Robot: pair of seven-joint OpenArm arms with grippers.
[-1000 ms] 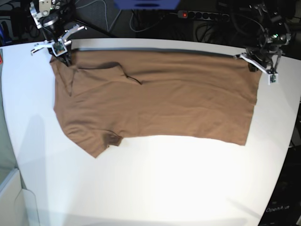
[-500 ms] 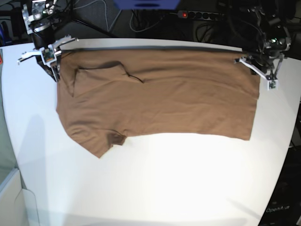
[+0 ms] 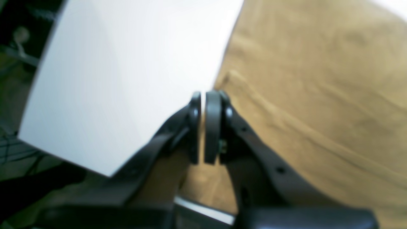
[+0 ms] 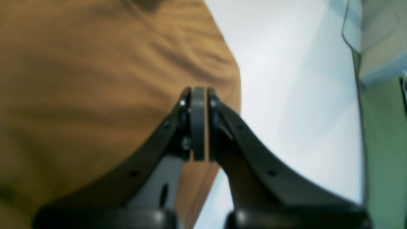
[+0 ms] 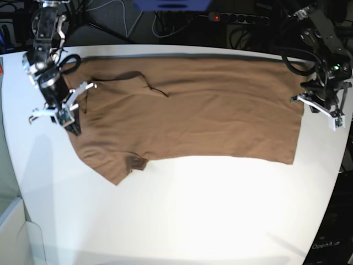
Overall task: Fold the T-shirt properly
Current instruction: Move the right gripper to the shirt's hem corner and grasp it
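So that's one brown T-shirt (image 5: pixel 187 110) spread on one white bench (image 5: pixel 193 221), two robot arms with one gripper each, left gripper (image 5: pixel 319 110) and right gripper (image 5: pixel 70 115), plus one power strip (image 5: pixel 238 19) behind.

Colours noted
T-shirt (image 5: pixel 198 110) plain medium brown, unprinted; table (image 5: pixel 182 215) white; gripper fingers (image 4: pixel 198 124) black.

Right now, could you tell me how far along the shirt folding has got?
Done: the T-shirt lies on the white table, apparently doubled lengthwise into a long band with only one sleeve showing. In hand: nothing is gripped; the left gripper and right gripper have their jaws closed on no cloth, beside the shirt's short ends. Left: tucking the sleeve and folding the band across.
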